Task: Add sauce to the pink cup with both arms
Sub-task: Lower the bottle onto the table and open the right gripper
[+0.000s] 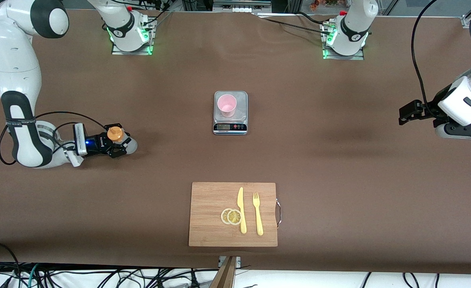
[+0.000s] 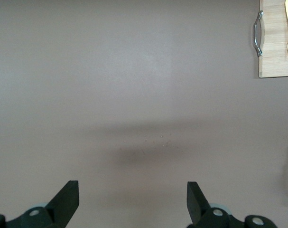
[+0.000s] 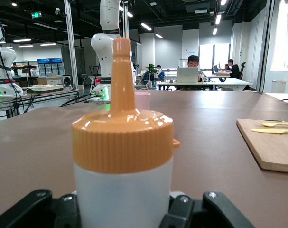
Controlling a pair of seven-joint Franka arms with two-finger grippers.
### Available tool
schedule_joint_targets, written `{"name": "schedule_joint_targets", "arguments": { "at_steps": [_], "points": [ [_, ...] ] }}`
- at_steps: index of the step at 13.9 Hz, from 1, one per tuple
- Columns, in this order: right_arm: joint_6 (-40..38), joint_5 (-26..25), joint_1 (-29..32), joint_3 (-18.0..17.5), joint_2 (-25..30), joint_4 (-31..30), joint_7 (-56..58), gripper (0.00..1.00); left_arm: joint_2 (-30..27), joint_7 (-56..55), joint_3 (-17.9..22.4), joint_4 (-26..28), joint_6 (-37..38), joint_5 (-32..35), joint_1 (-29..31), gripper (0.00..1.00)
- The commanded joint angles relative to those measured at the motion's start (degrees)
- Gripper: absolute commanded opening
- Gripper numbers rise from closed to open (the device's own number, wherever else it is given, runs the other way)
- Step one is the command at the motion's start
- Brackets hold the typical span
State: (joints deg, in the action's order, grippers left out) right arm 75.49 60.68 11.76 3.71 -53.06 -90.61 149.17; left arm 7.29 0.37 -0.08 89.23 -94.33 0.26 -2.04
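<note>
Pale pink translucent plastic cup (image 1: pixel 226 105) standing on grey scale (image 1: pixel 230 127) mid-tabletop (image 1: pixel 339 160). Right gripper (image 1: pixel 117 146) low at right arm's end, fingers pinching whitish squeeze bottle with orange nozzle cap (image 1: pixel 115 133). Left wrist view: left gripper (image 2: pixel 133 202) over bare tabletop, fingers spread. Right wrist view: bottle upright, clamped.

A wide table (image 1: pixel 339 152) covered in plain brown matting carries everything. Near its middle sits a small silver kitchen scale (image 1: pixel 230 113) with a dark display strip facing the front camera. Nearer that camera lies a rectangular pale bamboo cutting board (image 1: pixel 211 200) with a metal handle at the end toward the left arm. Toward the right arm's end, a whitish plastic squeeze bottle (image 1: pixel 119 138) with an orange nozzle cap stands upright on the matting.
</note>
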Motion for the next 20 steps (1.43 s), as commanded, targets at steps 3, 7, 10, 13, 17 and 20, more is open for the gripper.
{"name": "schedule_joint_targets", "arguments": {
  "at_steps": [3,7,10,13,17,20],
  "points": [
    [-0.44,1.20,0.99,-0.81,-0.46,-0.36,0.25,0.99,0.88,0.86,0.00,-1.95,0.99,1.85,-0.24,1.00],
    [-0.08,1.38,1.25,-0.64,-0.46,0.08,-0.10,1.00,0.88,0.86,0.00,-1.95,0.99,1.76,-0.24,1.00],
    [0.44,1.20,2.82,-0.20,-0.46,0.43,-0.37,1.00,0.88,0.86,0.00,-1.95,0.99,1.85,-0.24,1.00],
    [0.44,0.50,5.81,0.33,-0.38,2.18,-0.46,1.00,0.88,0.86,0.00,-1.95,0.99,1.76,-0.24,1.00],
    [-0.26,0.32,6.96,6.12,0.24,6.13,-3.25,1.00,0.88,0.86,-0.09,-1.95,0.99,1.76,-0.24,1.00],
    [-0.87,-0.29,7.66,7.10,1.02,9.65,-9.48,1.00,0.88,0.86,-0.09,-1.95,0.99,1.76,-0.16,1.00]
  ]
}}
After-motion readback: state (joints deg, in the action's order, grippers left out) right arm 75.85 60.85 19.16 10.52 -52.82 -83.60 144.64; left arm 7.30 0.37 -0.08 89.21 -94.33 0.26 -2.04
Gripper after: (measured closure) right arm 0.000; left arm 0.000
